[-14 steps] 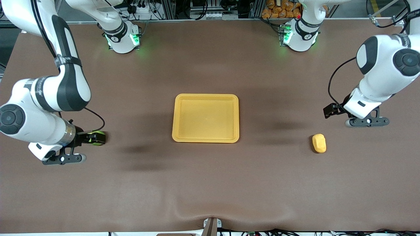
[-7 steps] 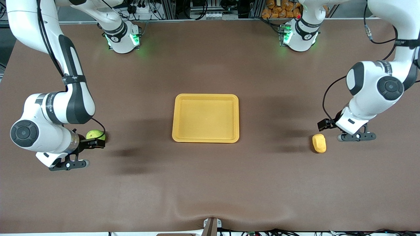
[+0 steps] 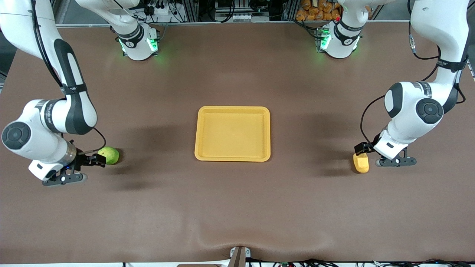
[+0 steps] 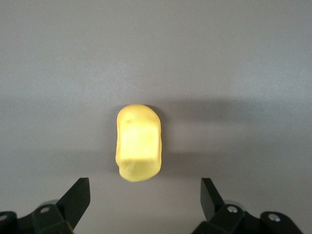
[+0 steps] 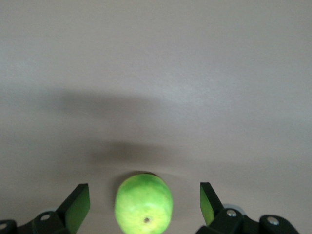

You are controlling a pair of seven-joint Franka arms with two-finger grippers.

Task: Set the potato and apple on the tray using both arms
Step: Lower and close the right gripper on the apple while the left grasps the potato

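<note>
The yellow-orange tray (image 3: 200, 133) lies flat and empty at the table's middle. The green apple (image 3: 108, 155) sits on the table toward the right arm's end. My right gripper (image 3: 89, 165) hangs over it, open and empty. In the right wrist view the apple (image 5: 144, 207) shows between the wide-spread fingertips of that gripper (image 5: 144, 187). The yellow potato (image 3: 361, 162) lies toward the left arm's end. My left gripper (image 3: 395, 161) hangs over the table beside it, open and empty. In the left wrist view the potato (image 4: 138, 142) lies just ahead of that gripper (image 4: 145, 185).
The brown table mat (image 3: 237, 207) has a wrinkle at its near edge. Both arm bases (image 3: 137, 42) stand along the table's back edge. Bare mat separates each fruit from the tray.
The right gripper has shifted toward the right arm's end, uncovering the apple. The left gripper has come down and closer to the potato. Tray, apple and potato have not moved.
</note>
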